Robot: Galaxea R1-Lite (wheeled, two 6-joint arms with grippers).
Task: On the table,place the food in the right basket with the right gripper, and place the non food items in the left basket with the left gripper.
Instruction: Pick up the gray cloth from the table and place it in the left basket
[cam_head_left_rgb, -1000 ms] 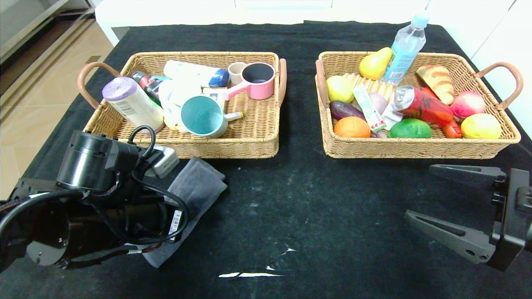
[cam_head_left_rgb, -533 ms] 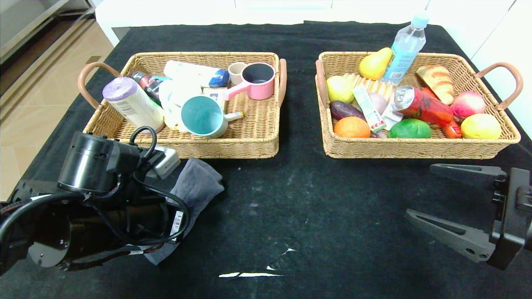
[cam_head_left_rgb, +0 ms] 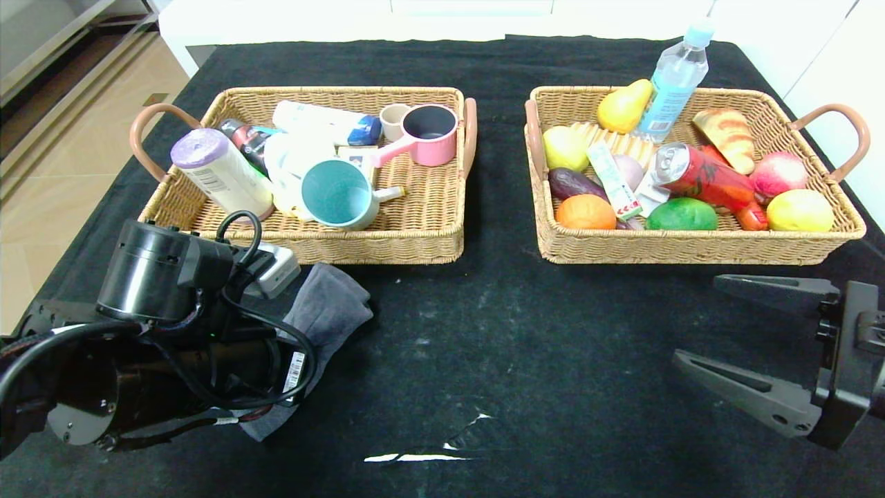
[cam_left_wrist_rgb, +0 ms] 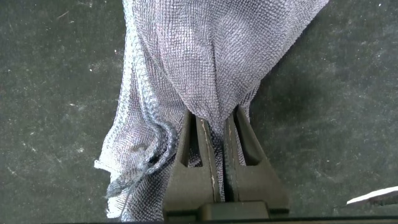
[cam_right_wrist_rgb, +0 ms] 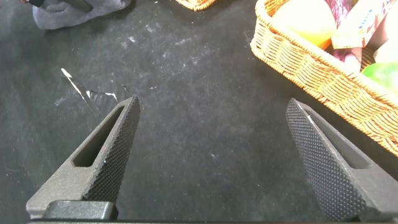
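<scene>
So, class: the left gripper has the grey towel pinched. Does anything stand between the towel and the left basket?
Only the left basket's own near wall. The towel, held in the left gripper, lies on the table just before it. Inside, the teal mug sits by that wall.

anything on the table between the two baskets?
No. Between the left basket and the right basket only bare black table shows, in the head view.

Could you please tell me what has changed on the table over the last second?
The left claw has closed on the grey towel, whose far end has bunched up and drawn slightly back towards the arm. The right claw stays open and parked; both baskets' contents are unchanged.
</scene>
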